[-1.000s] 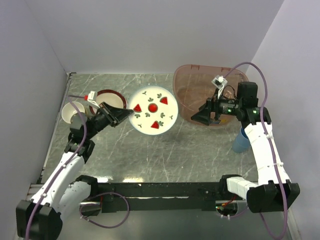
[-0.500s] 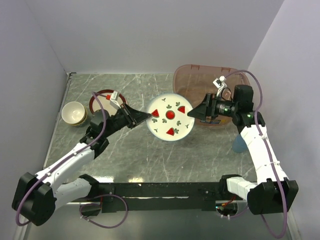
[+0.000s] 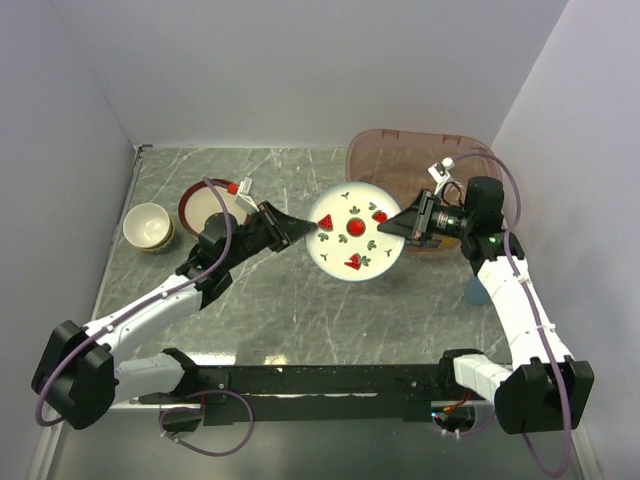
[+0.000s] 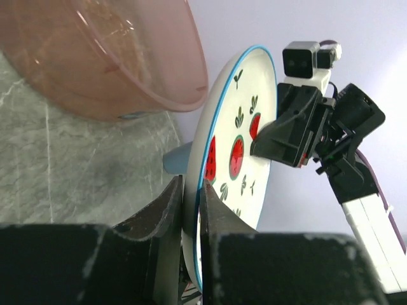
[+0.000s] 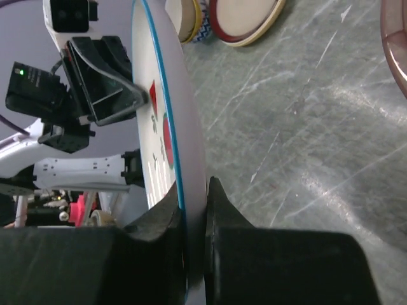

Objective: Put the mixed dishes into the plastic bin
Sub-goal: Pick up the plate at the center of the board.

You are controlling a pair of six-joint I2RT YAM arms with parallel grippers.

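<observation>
The white plate [image 3: 355,238] with red and dark shapes hangs above the table, just left of the plastic bin [image 3: 420,165]. My left gripper [image 3: 305,232] is shut on the plate's left rim, with its fingers [image 4: 210,216] clamped on both faces of the plate [image 4: 238,121]. At the opposite edge my right gripper [image 3: 397,228] is shut on the rim too, and in the right wrist view its fingers [image 5: 219,210] pinch the plate [image 5: 191,121]. A cream bowl [image 3: 147,225] and a red-patterned bowl [image 3: 208,205] rest at the far left. The light blue cup [image 3: 478,291] stands partly hidden behind my right arm.
The bin [image 4: 108,57] lies against the back right wall, its near rim right behind the plate. Grey walls close in the table at the left, back and right. The two bowls [image 5: 248,16] sit close together near the left wall.
My left arm carried the plate to the right, toward the bin. My right gripper swung in from over the bin and closed on the plate's right rim.
</observation>
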